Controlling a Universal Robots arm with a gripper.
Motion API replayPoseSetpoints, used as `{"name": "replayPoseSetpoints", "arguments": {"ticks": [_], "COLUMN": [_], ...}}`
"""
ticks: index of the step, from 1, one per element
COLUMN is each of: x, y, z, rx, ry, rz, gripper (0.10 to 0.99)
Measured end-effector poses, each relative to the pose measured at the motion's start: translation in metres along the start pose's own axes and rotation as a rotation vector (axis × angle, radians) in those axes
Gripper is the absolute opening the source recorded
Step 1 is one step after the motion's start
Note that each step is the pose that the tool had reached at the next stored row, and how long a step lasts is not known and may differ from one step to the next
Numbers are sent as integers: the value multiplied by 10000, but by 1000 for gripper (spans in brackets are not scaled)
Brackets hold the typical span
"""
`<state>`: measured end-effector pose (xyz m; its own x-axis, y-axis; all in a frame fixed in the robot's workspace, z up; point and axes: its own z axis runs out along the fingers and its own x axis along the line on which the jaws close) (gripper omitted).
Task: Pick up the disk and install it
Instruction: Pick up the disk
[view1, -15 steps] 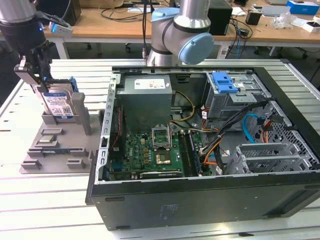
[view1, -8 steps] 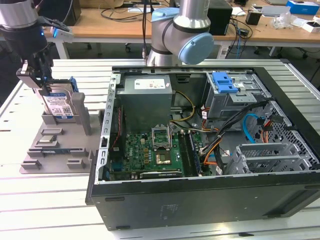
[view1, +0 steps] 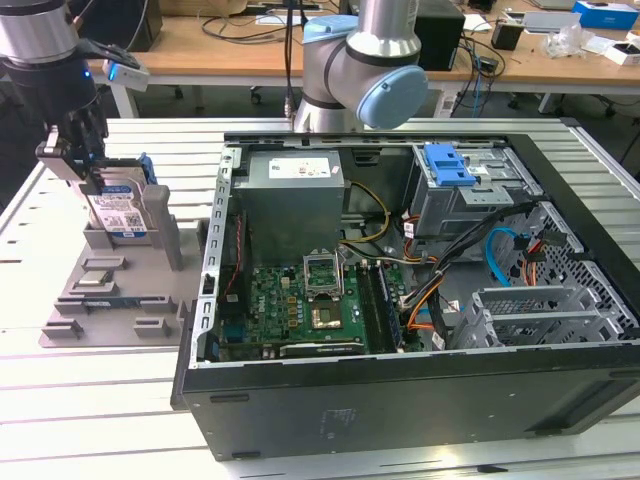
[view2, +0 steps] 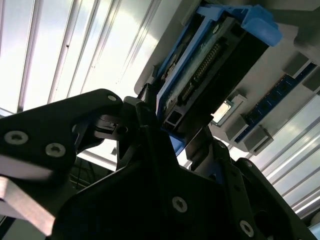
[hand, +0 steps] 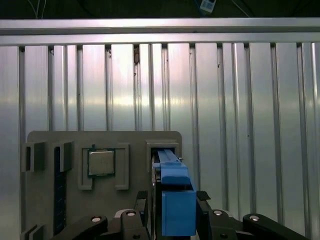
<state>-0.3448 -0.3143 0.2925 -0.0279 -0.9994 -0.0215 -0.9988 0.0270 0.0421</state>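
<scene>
The disk (view1: 122, 212) stands on edge in a slot of the grey parts holder (view1: 110, 290) at the exterior view's left, its label facing outward and its blue carrier bracket around it. My gripper (view1: 88, 170) has come down over its top edge. In both wrist views the black fingers (view2: 145, 117) (hand: 205, 200) sit on either side of the disk (view2: 210, 65) (hand: 170, 165), but the gripper (view2: 172, 135) (hand: 175, 200) is not yet shut on the disk. The disk's lower end is still in the holder's slot (hand: 162, 146).
The open computer case (view1: 400, 390) lies at the exterior view's right, with a metal drive cage topped by a blue latch (view1: 448, 165) at its far side. A processor chip (hand: 101, 162) rests in the holder. The arm's base (view1: 350, 70) stands behind the case.
</scene>
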Motion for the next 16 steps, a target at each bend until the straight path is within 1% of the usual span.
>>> {"name": "replayPoseSetpoints", "arguments": {"ticks": [4,5,6,16], "x": [0,0,0,0], "y": [0,0,0,0], "z": [2,3,3,8], "rx": [-2,0,0,0], "ry": [-1,-1,0,0], "rz": [0,0,0,0], "gripper": [471,400,369,369]}}
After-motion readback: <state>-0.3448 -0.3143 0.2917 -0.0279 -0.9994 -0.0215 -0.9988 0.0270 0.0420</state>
